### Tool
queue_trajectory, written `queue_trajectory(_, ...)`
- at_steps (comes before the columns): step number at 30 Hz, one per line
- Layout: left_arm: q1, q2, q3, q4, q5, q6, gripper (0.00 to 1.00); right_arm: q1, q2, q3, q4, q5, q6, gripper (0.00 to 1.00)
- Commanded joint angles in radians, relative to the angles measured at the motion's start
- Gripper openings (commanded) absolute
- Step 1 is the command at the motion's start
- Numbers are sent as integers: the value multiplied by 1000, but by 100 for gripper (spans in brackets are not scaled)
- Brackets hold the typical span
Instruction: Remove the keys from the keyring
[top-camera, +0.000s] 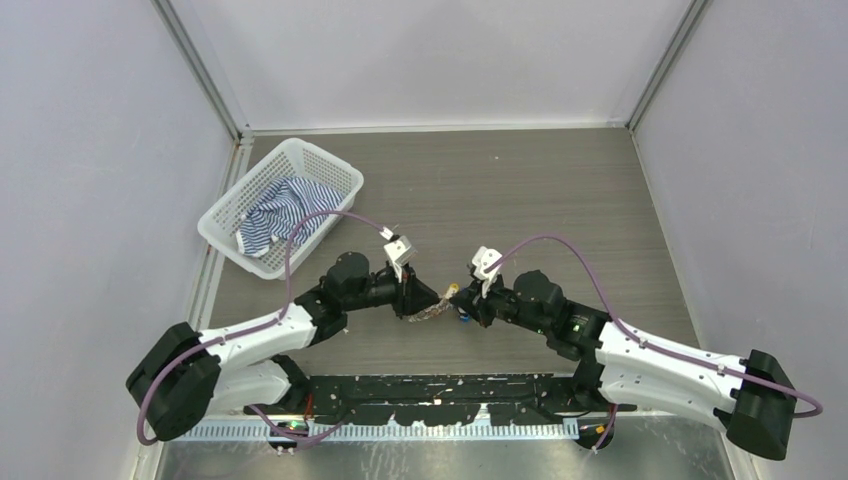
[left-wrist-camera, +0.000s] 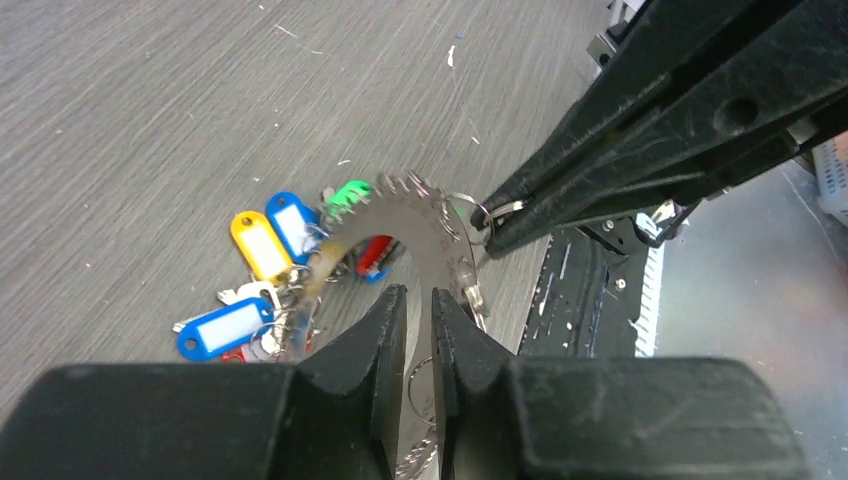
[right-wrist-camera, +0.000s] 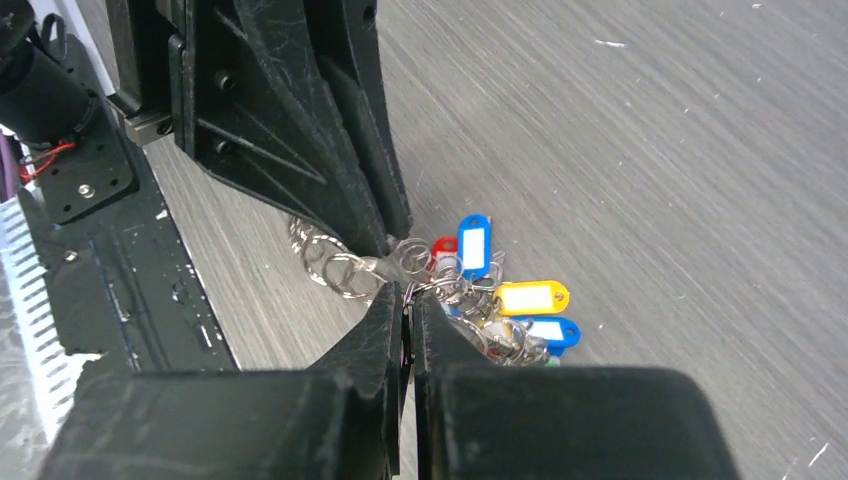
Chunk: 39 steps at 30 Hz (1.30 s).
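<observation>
The keyring (left-wrist-camera: 400, 215), a flat silvery ring with a jagged rim, stands on edge well above the table. My left gripper (left-wrist-camera: 420, 292) is shut on its lower part. The keys (left-wrist-camera: 270, 250), with yellow, blue, green and red tags, hang bunched on its left side and are clear of the table. My right gripper (left-wrist-camera: 488, 220) reaches in from the right and is shut on a small split ring at the keyring's rim. In the right wrist view the right gripper (right-wrist-camera: 410, 292) pinches that wire, with the left gripper (right-wrist-camera: 392, 232) right behind it and the keys (right-wrist-camera: 505, 300) to the right. In the top view both grippers (top-camera: 430, 298) (top-camera: 463, 298) meet at the table's middle front.
A white mesh basket (top-camera: 225, 215) holding a striped cloth (top-camera: 285, 210) stands at the back left. The black base plate (top-camera: 440, 385) with a white toothed strip runs along the near edge, close under both arms. Grey walls enclose the table.
</observation>
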Motion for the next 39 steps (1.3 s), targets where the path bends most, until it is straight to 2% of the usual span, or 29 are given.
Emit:
queue_trajectory(1,-6,-27,-44,159,48,-48,18,-3,14,16,127,37,-106,1)
queue_trajectory(6,-13,-8,-90,257,17,-62,16,-3,59,48,138,33,-208,1)
queue_trajectory(9,-13,-35,-132,311,-114,-61,16,-4,85,78,115,9,-257,1)
queue_trajectory(12,-13,-102,-159,308,-315,-22,17,-3,94,95,117,-22,-284,1)
queue_trajectory(15,-11,-143,-182,370,-351,31,21,-4,115,128,64,-61,-329,1)
queue_trajectory(19,2,-94,-151,391,-236,93,24,-3,132,185,-20,-97,-381,1)
queue_trajectory(23,16,-11,-140,494,-115,88,26,-3,137,218,-71,-109,-409,1)
queue_trajectory(26,18,31,-144,548,-93,88,28,-3,141,241,-109,-120,-417,1)
queue_trajectory(31,29,10,-143,550,6,114,35,-3,141,250,-140,-123,-432,1)
queue_trajectory(36,32,50,-125,581,154,80,36,-3,151,262,-168,-101,-459,1)
queue_trajectory(39,32,81,-129,624,178,57,36,-3,146,263,-159,-94,-467,1)
